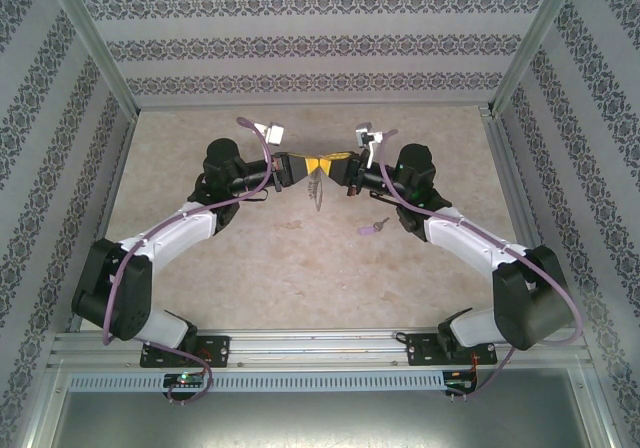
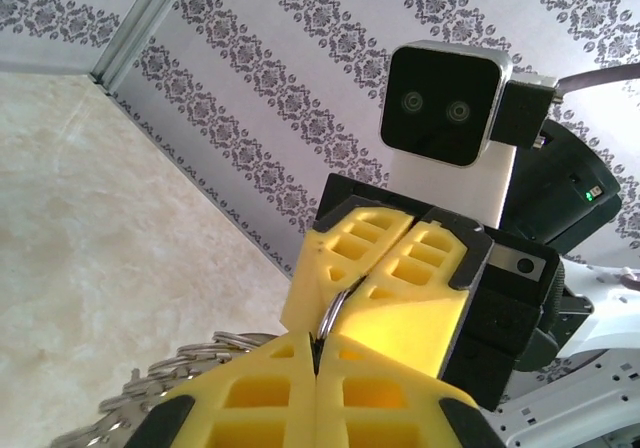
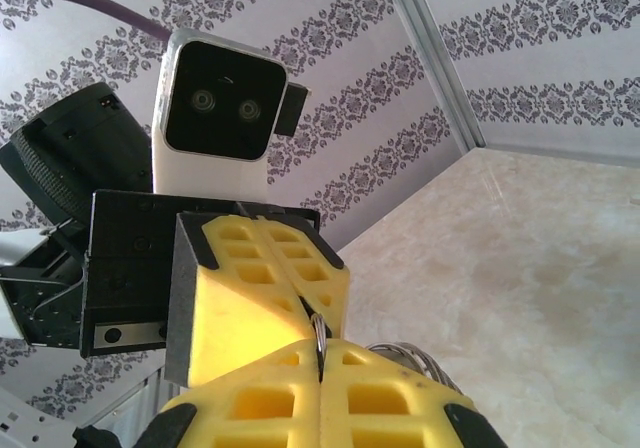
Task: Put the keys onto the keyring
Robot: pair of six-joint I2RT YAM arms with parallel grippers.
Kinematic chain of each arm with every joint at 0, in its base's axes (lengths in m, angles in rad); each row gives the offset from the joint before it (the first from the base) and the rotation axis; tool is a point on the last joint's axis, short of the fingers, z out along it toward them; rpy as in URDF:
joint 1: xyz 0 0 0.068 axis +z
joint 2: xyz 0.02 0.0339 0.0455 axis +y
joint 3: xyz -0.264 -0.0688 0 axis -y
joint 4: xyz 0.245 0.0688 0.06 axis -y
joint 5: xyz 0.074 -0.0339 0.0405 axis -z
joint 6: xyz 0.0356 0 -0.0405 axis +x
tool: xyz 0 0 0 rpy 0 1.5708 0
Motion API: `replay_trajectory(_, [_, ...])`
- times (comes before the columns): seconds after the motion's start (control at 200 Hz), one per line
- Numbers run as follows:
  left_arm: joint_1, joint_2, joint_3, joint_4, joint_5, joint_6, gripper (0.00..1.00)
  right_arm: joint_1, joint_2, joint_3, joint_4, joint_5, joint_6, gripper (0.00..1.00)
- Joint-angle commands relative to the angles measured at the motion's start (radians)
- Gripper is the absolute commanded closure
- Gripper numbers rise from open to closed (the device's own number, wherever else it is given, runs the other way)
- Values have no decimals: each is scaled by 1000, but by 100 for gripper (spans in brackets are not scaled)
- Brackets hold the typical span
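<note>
**Between the pincers: keyring held at both ends, key lying loose**

Between the two sets of yellow fingertips, tip to tip, sits the keyring [image 2: 335, 316]. Its thin metal edge runs out of one seam and into the other.

- Left pincer [image 2: 316, 360]: clenched, with the keyring's edge caught in the seam between its pads.
- Right pincer [image 3: 320, 368]: pads pressed together on the same keyring from the opposite side. It looks to be gripping, though how firmly I cannot tell.
- Chain links [image 2: 195, 358]: bunched just below and beside the left pincer's fingers, hanging free.
- Key [image 1: 373, 227]: flat on the tabletop [image 1: 300, 278], below the pincers and off toward the right pincer's side, well apart from both. Nothing touches it.

Why held this way (my reading): a hold at two ends stops the loop from swinging or twisting, and it suits a hand-over or a re-grip. With the key not yet fetched, one pincer will have to let go. The right one is the likelier, since the key lies on its side. The threading itself has not begun.

Arm pose: both arms reach forward from their bases with elbows splayed outward. The forearms angle in toward the middle and the wrists turn to face each other. The pincers meet nose to nose, raised above the tabletop, each wrist camera looking straight at the other.
</note>
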Motion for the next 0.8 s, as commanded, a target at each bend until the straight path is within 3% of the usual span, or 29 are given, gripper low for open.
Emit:
replay_trajectory(0.0, [-18, 1, 26, 60, 28, 4, 100, -28, -4, 7, 45, 11, 18, 71])
replay_trajectory(0.08, [-18, -9, 34, 22, 17, 34, 100, -68, -39, -17, 49, 32, 41, 52])
replay_trajectory(0.16, [-18, -20, 44, -25, 13, 70, 100, -108, -85, -42, 42, 43, 57, 47])
replay_trajectory(0.495, [-18, -54, 98, -247, 31, 326, 100, -162, -164, -91, -1, -25, 64, 45])
replay_trajectory(0.794, [-18, -68, 118, -289, 101, 457, 100, -154, -115, -66, 2, -149, 38, 46])
